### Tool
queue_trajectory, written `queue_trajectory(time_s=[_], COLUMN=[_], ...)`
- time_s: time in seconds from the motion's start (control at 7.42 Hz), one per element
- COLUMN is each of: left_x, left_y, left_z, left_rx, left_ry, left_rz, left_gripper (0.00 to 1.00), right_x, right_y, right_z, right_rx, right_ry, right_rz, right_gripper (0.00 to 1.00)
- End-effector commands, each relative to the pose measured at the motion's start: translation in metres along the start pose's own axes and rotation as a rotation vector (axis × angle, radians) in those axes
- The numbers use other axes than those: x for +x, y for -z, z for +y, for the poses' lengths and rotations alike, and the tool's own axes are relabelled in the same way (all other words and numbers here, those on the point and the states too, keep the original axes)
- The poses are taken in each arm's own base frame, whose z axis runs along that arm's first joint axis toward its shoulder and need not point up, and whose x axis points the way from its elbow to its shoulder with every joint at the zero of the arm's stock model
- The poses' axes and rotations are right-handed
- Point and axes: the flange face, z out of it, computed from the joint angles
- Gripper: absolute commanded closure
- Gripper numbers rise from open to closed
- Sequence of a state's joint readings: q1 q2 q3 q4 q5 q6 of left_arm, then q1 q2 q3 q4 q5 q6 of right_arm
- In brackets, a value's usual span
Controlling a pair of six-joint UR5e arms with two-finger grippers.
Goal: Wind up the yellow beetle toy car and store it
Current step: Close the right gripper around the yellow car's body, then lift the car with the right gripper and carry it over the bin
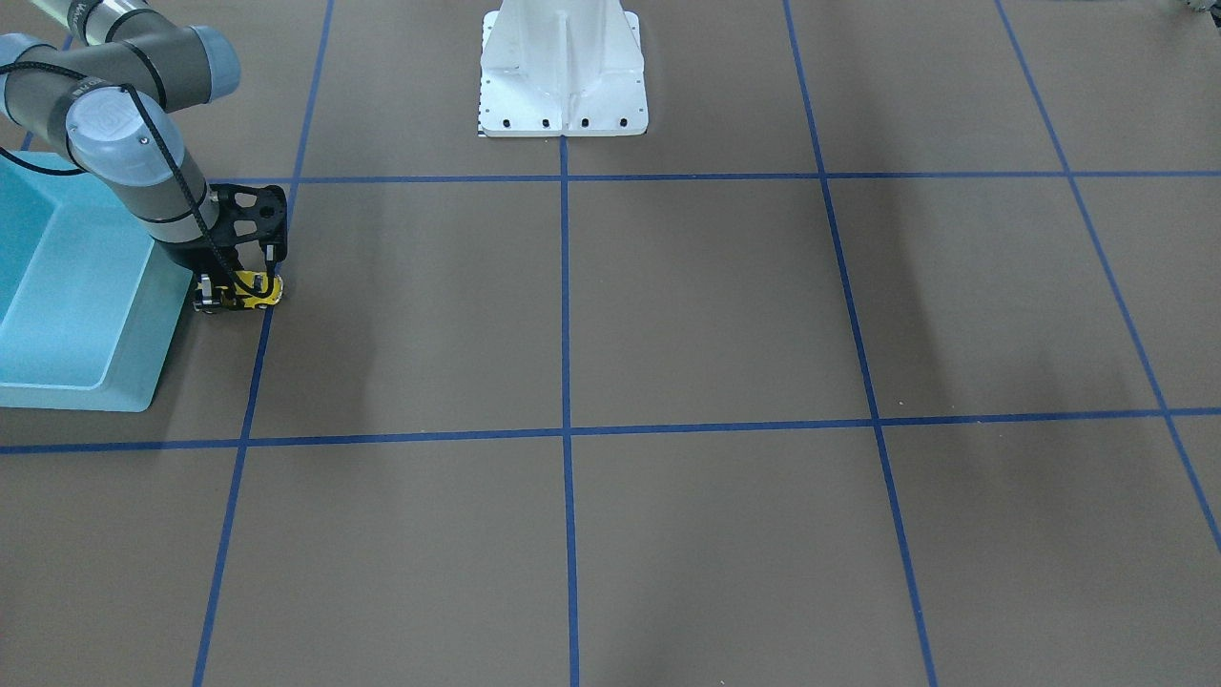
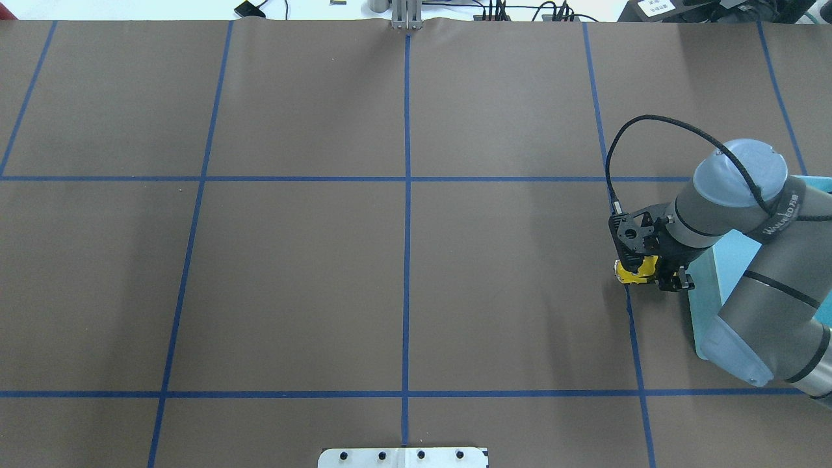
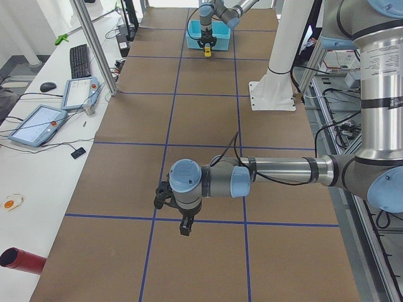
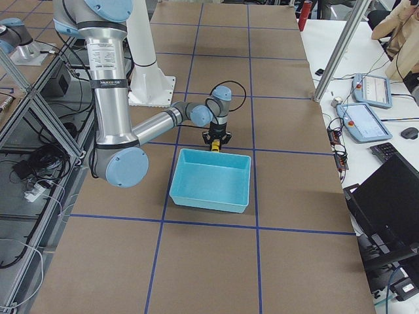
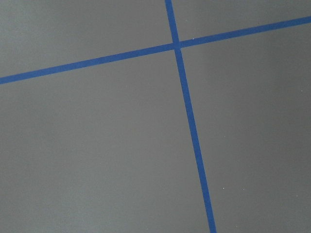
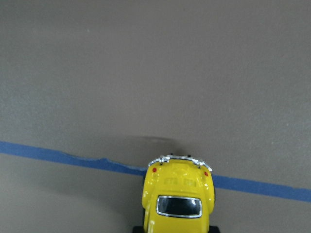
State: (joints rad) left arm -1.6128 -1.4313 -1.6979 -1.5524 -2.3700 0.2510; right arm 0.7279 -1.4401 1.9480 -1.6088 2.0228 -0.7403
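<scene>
Crossing brown table (image 2: 292,279), blue tape lines (image 2: 407,260)

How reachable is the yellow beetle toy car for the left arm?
Probably not: the left gripper hangs near the table's opposite end, and the right gripper has its jaws around the yellow beetle toy car.

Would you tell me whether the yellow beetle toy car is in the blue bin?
Out: the yellow beetle toy car is beside the blue bin, which looks empty.
</scene>
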Motion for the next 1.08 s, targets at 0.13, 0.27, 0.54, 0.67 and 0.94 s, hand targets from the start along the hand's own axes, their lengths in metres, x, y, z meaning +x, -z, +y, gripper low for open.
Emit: queue_trajectory(time_s=[0.13, 0.27, 0.54, 0.67, 0.94], left_x=[-0.002, -0.003, -0.004, -0.004, -0.004], left_y=[0.003, 0.003, 0.003, 0.003, 0.003], left_z=[0.001, 0.001, 0.002, 0.002, 0.002], left_rx=[0.006, 0.007, 0.007, 0.007, 0.007], left_ry=[0.005, 0.006, 0.011, 0.011, 0.011], left_rz=[-0.001, -0.002, -0.001, -0.001, -0.001], left_gripper=[0.00, 0.00, 0.00, 0.00, 0.00], right_x=[0.019, 0.018, 0.002, -0.010, -0.013], right_y=[0.144, 0.145, 0.124, 0.107, 0.060], right_z=[-0.013, 0.021, 0.094, 0.131, 0.183], right_rx=[-0.043, -0.041, -0.072, -0.100, -0.083], right_ry=[-0.095, -0.084, -0.060, -0.049, -0.042], right_rz=[0.001, -0.029, -0.088, -0.128, -0.105], right_gripper=[1.00, 1.00, 1.00, 1.00, 1.00])
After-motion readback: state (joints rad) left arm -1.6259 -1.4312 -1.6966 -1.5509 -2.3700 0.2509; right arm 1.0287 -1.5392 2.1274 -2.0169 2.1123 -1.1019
